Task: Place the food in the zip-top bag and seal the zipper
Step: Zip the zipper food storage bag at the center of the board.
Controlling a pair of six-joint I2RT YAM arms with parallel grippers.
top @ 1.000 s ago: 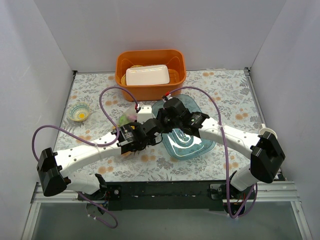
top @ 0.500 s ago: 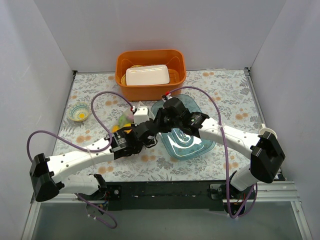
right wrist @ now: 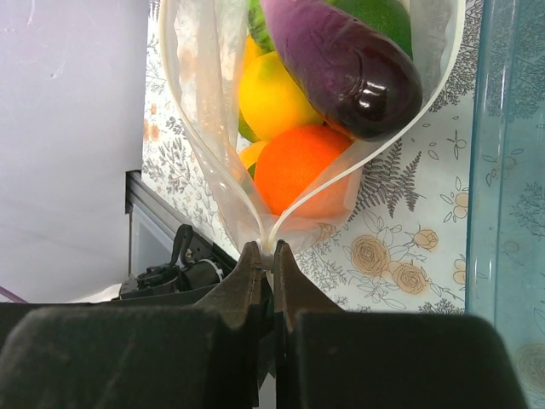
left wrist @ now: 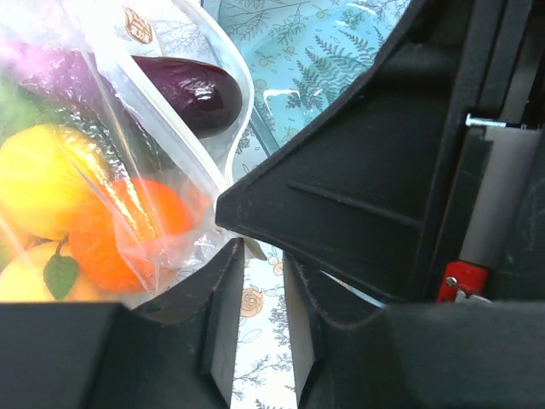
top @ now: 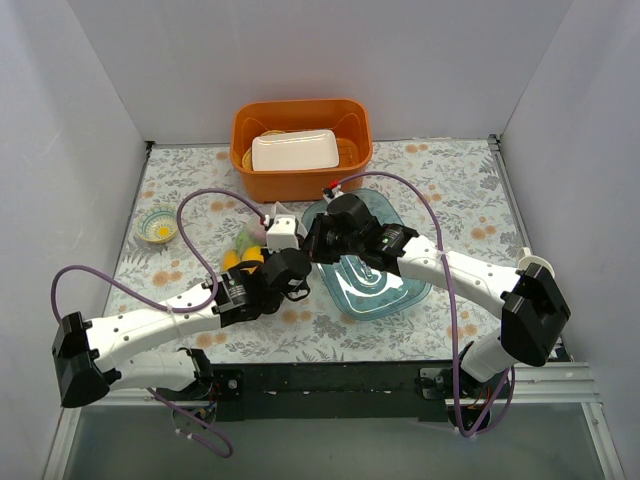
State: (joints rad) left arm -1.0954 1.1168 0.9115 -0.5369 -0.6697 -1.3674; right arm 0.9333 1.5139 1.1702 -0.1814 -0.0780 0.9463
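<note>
Right wrist view: my right fingers (right wrist: 266, 253) are clamped on the zipper (right wrist: 358, 177), pinching the whitish strip where its two sides meet. The zip-top bag (right wrist: 200, 128) gapes wide beyond the pinch and lies on the floral surface (right wrist: 383, 247), just beside the blue tray (right wrist: 511, 170). Food is inside the bag: eggplant (right wrist: 341, 64) nearest the mouth, yellow citrus (right wrist: 272, 98), orange citrus (right wrist: 294, 166), a green one (right wrist: 383, 13).

Left wrist view: my left fingers (left wrist: 258, 256) stand slightly apart, with surface showing through the gap. The bag's corner sits right at the tips; I cannot tell if they touch it.

Top view: both sets of fingers meet at the bag, on the blue tray's side facing the small bowl (top: 158, 226). The orange bin (top: 300, 182) holding a white tray (top: 292, 150) sits beyond the blue tray.
</note>
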